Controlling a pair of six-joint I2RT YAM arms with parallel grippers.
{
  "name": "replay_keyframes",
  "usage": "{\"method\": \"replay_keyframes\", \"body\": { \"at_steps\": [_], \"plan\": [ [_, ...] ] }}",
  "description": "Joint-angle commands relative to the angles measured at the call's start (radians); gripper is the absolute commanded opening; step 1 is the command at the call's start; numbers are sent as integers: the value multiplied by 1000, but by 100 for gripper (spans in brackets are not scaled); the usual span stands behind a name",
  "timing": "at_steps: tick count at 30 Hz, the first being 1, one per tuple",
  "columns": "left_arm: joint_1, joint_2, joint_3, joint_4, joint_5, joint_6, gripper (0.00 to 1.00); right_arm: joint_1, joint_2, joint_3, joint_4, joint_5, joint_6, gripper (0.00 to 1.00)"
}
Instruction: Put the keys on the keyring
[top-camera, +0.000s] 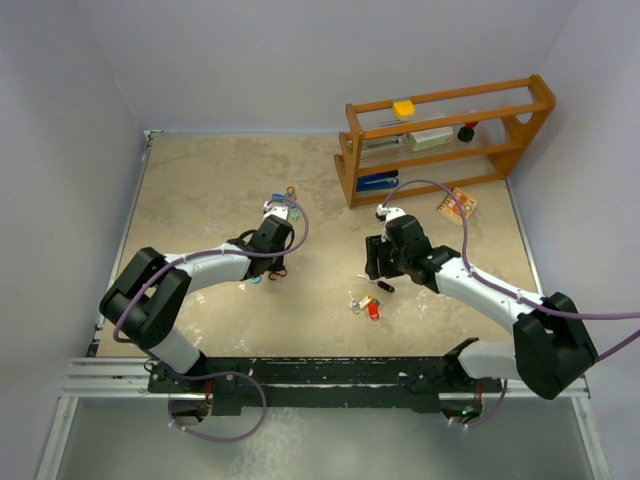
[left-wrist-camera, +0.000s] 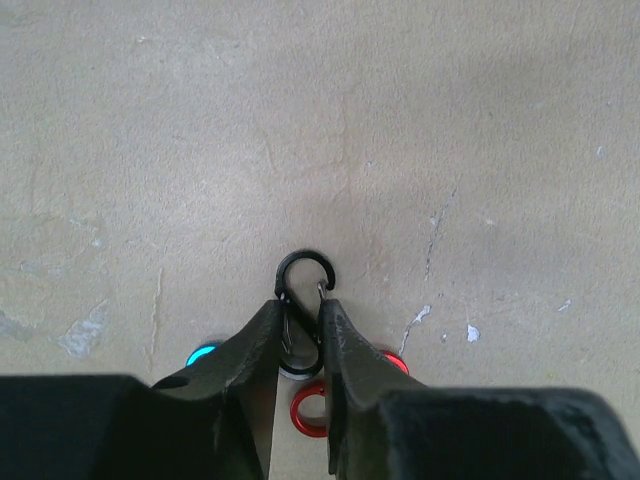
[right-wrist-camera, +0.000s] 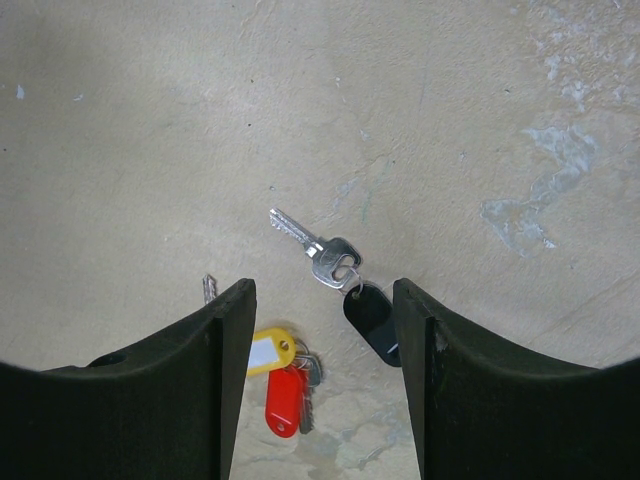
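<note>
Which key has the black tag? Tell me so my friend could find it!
From the wooden shelf at the back of the table, come forward to the right gripper. By its open fingers lies a silver key joined to a black tag. Its neighbours are a yellow tag and a red tag.

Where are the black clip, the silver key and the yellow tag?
black clip (left-wrist-camera: 302, 256): left wrist view, top of its loop.
silver key (right-wrist-camera: 296, 231): right wrist view, middle of its blade.
yellow tag (right-wrist-camera: 268, 352): right wrist view, its white label.
</note>
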Motion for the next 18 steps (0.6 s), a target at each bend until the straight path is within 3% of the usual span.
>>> {"method": "replay_keyframes", "body": {
  "at_steps": [1,12,18],
  "plan": [
    [-3,8,-13,-23,13,-2,13,7,-6,0,25,-1,-3,60],
    [-2,14,-7,-18,21,-1,0,7,-8,-3,29,1,-3,60],
    [-3,-12,12,-19,9,2,0,7,-3,-2,26,6,-7,60]
  ]
}}
